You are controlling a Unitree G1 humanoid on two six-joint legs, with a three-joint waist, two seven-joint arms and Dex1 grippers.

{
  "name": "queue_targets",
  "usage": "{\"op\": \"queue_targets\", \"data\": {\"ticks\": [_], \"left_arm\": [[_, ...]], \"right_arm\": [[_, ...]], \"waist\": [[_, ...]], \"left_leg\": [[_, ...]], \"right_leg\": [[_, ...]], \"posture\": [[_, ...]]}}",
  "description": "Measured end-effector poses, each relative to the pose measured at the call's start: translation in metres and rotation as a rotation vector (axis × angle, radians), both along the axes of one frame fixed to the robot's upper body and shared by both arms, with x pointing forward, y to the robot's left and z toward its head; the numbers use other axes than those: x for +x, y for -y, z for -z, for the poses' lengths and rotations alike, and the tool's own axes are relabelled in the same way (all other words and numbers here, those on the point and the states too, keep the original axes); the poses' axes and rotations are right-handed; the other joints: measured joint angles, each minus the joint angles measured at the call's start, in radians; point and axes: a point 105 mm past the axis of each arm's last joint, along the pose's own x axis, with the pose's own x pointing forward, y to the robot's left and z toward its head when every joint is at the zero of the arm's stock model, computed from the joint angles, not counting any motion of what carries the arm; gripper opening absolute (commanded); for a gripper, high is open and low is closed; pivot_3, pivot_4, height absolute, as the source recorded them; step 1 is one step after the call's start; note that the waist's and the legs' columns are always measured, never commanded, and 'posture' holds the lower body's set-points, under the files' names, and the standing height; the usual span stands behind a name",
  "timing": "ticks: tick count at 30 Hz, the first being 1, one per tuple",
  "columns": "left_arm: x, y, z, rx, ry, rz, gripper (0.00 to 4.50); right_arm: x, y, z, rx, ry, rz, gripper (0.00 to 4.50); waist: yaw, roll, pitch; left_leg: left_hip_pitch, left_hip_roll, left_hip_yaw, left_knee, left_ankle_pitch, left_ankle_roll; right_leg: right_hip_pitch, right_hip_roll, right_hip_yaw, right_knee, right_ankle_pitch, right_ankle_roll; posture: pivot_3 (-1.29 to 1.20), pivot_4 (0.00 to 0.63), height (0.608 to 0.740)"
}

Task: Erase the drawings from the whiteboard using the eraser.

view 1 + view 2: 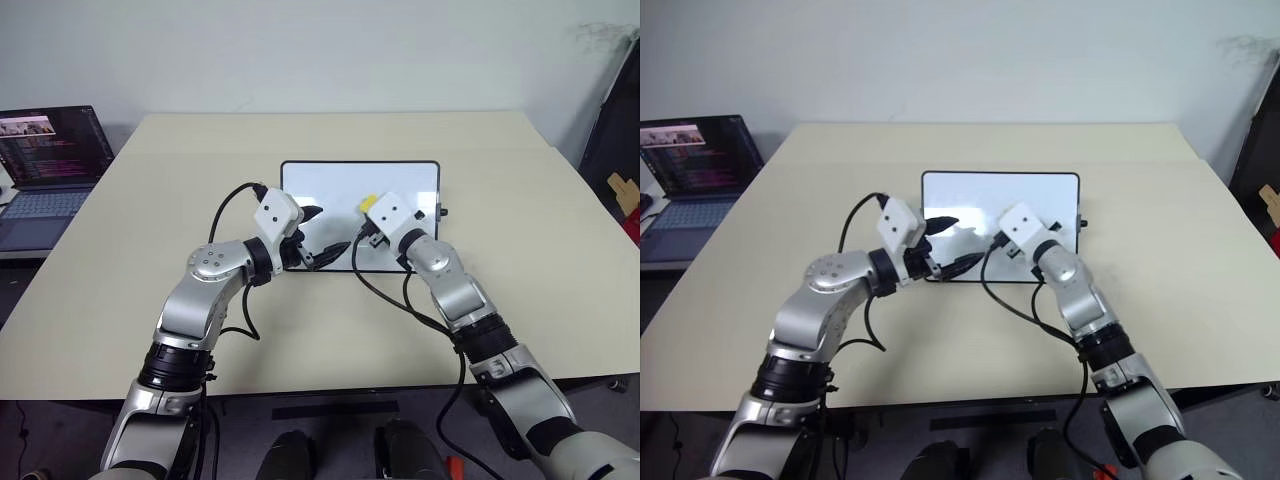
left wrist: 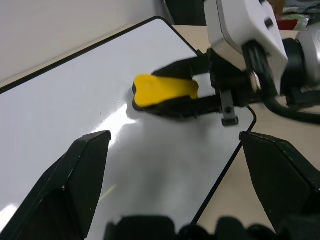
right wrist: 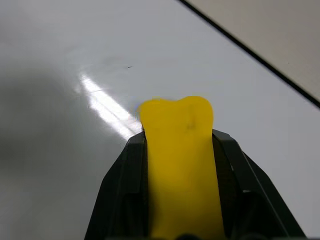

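Note:
The whiteboard stands propped up in the middle of the table, glossy white in a thin black frame. My right gripper is shut on the yellow eraser, which it holds in front of the board's right half, close to the surface. From the near-left side my left gripper reaches in front of the board. It is open, with nothing between its black fingers. The drawings are out of view. What I see of the board is plain white apart from a faint speck.
An open laptop sits on a separate surface at the far left. The beige table spreads out around the board. Black cables loop from both wrists, the right one's in front of the board's lower edge. Dark equipment stands at the right.

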Motion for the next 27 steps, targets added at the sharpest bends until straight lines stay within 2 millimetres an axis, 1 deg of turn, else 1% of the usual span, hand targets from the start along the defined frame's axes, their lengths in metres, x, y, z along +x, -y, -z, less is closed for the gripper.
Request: {"op": "queue_targets", "data": {"ticks": [2, 4, 6, 8, 9, 11, 12, 13, 15, 17, 20, 22, 23, 25, 27], "left_arm": [[0.000, -0.001, 0.001, 0.001, -0.006, -0.003, 4.50], [0.000, -0.001, 0.003, 0.001, -0.014, -0.006, 4.50], [-0.001, -0.002, 0.005, 0.001, -0.020, -0.011, 4.50], [-0.002, -0.003, 0.007, 0.000, -0.029, -0.017, 4.50], [-0.003, -0.002, 0.008, 0.001, -0.030, -0.017, 4.50], [-0.006, -0.004, 0.010, 0.007, -0.031, -0.015, 4.50], [-0.007, -0.007, 0.013, 0.012, -0.038, -0.021, 4.50], [-0.008, -0.009, 0.015, 0.018, -0.046, -0.023, 4.50], [-0.009, -0.013, 0.019, 0.026, -0.058, -0.031, 4.50], [-0.009, -0.012, 0.018, 0.019, -0.056, -0.027, 4.50], [-0.009, -0.014, 0.020, 0.002, -0.062, -0.045, 4.50], [-0.009, -0.016, 0.020, -0.009, -0.065, -0.055, 4.50], [-0.009, -0.017, 0.021, -0.013, -0.067, -0.057, 4.50], [-0.010, -0.019, 0.025, -0.013, -0.079, -0.064, 4.50], [-0.010, -0.019, 0.025, -0.014, -0.079, -0.061, 4.50]], "right_arm": [[0.002, 0.005, -0.005, 0.036, 0.005, 0.016, 1.31], [0.001, 0.003, -0.007, 0.104, -0.015, 0.007, 1.31], [-0.003, 0.002, -0.014, 0.273, -0.066, -0.010, 1.31], [-0.010, 0.002, -0.031, 0.406, -0.074, -0.046, 1.31], [-0.013, 0.004, -0.038, 0.447, -0.076, -0.062, 1.30], [-0.029, 0.018, -0.054, 0.508, -0.072, -0.114, 1.30], [-0.035, 0.026, -0.055, 0.508, -0.077, -0.126, 1.30], [-0.043, 0.034, -0.053, 0.504, -0.087, -0.137, 1.30], [-0.056, 0.050, -0.044, 0.479, -0.128, -0.138, 1.30], [-0.070, 0.065, -0.034, 0.454, -0.156, -0.130, 1.30], [-0.086, 0.088, -0.023, 0.417, -0.171, -0.078, 1.30], [-0.096, 0.098, -0.014, 0.349, -0.169, -0.054, 1.30], [-0.103, 0.104, -0.007, 0.287, -0.169, -0.041, 1.30], [-0.112, 0.113, 0.008, 0.226, -0.186, -0.011, 1.30], [-0.118, 0.113, 0.018, 0.218, -0.201, -0.006, 1.30]], "waist": [[0.002, 0.000, 0.000], [0.001, 0.000, 0.000], [0.001, 0.001, 0.001], [0.000, 0.001, 0.001], [0.001, 0.001, 0.001], [0.005, 0.001, 0.001], [0.007, 0.001, 0.001], [0.010, 0.001, 0.001], [0.010, 0.001, 0.001], [0.010, 0.001, 0.001], [0.009, 0.001, 0.001], [0.004, 0.001, 0.001], [0.005, 0.001, 0.001], [0.003, 0.001, 0.001], [0.002, 0.001, 0.001]], "left_leg": [[-0.001, 0.000, -0.001, -0.001, 0.000, 0.000], [-0.001, 0.000, 0.000, -0.002, 0.000, 0.000], [-0.003, 0.001, -0.001, -0.002, 0.000, 0.000], [-0.007, 0.002, -0.001, -0.002, -0.001, 0.000], [-0.009, 0.002, -0.001, -0.002, -0.001, 0.000], [-0.017, 0.001, -0.003, -0.002, -0.001, 0.000], [-0.019, 0.001, -0.003, -0.002, -0.001, 0.000], [-0.020, 0.000, -0.004, -0.002, -0.001, 0.000], [-0.021, 0.000, -0.003, -0.002, -0.002, 0.001], [-0.021, 0.000, -0.003, -0.002, -0.002, 0.001], [-0.020, 0.000, -0.002, -0.002, -0.002, 0.002], [-0.019, 0.000, -0.001, -0.002, -0.002, 0.002], [-0.019, 0.000, -0.001, -0.002, -0.002, 0.002], [-0.019, 0.000, 0.000, -0.002, -0.002, 0.002], [-0.018, 0.000, 0.000, -0.001, -0.002, 0.002]], "right_leg": [[0.000, 0.000, 0.000, 0.000, 0.000, 0.000], [-0.001, 0.000, 0.000, -0.001, 0.000, 0.000], [-0.003, -0.001, 0.000, -0.002, 0.000, 0.000], [-0.006, -0.002, -0.001, -0.004, 0.000, 0.000], [-0.007, -0.002, -0.001, -0.004, 0.000, 0.000], [-0.013, -0.003, -0.002, -0.006, 0.000, 0.000], [-0.015, -0.004, -0.002, -0.006, 0.000, 0.000], [-0.016, -0.004, -0.002, -0.006, -0.001, 0.000], [-0.016, -0.005, -0.002, -0.007, -0.001, 0.000], [-0.015, -0.005, -0.003, -0.007, -0.001, 0.001], [-0.015, -0.004, -0.003, -0.007, -0.001, 0.001], [-0.015, -0.004, -0.002, -0.006, -0.001, 0.001], [-0.015, -0.004, -0.002, -0.006, -0.001, 0.002], [-0.015, -0.004, -0.002, -0.005, -0.001, 0.002], [-0.015, -0.003, -0.001, -0.005, -0.001, 0.002]], "posture": [[0.00, 0.150, 0.740], [0.00, 0.150, 0.740], [0.00, 0.150, 0.740], [0.00, 0.150, 0.740], [0.00, 0.150, 0.740], [0.00, 0.150, 0.740], [0.00, 0.150, 0.740], [0.00, 0.150, 0.740], [0.00, 0.150, 0.740], [0.00, 0.150, 0.740], [0.00, 0.150, 0.740], [0.00, 0.150, 0.740], [0.00, 0.150, 0.740], [0.00, 0.150, 0.740], [0.00, 0.150, 0.740]]}}
